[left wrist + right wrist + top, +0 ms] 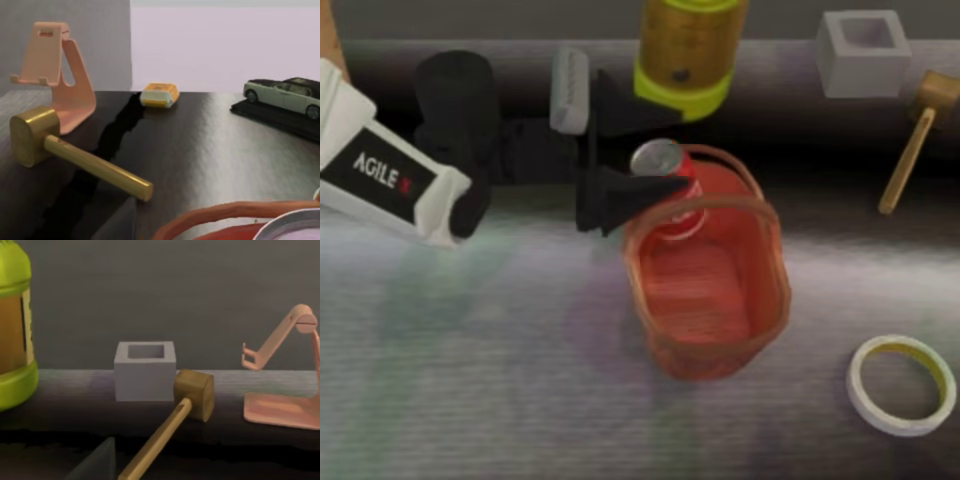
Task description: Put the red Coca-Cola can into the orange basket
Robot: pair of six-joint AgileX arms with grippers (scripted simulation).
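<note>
The red Coca-Cola can stands at the far left end of the orange basket, its silver top level with the rim and its body passing under the arched handle. My left gripper is open around the can's top. The far finger stands clear of the can and the near finger overlaps its red side. The left wrist view shows the can's top and the handle only at its bottom edge. Just a grey sliver of my right gripper shows; that arm is out of the top view.
A gold cylinder with a yellow-green band stands just behind the left gripper. A grey square cup and a wooden hammer lie at the back right. A white tape ring lies front right. A pink stand and toy car are farther right.
</note>
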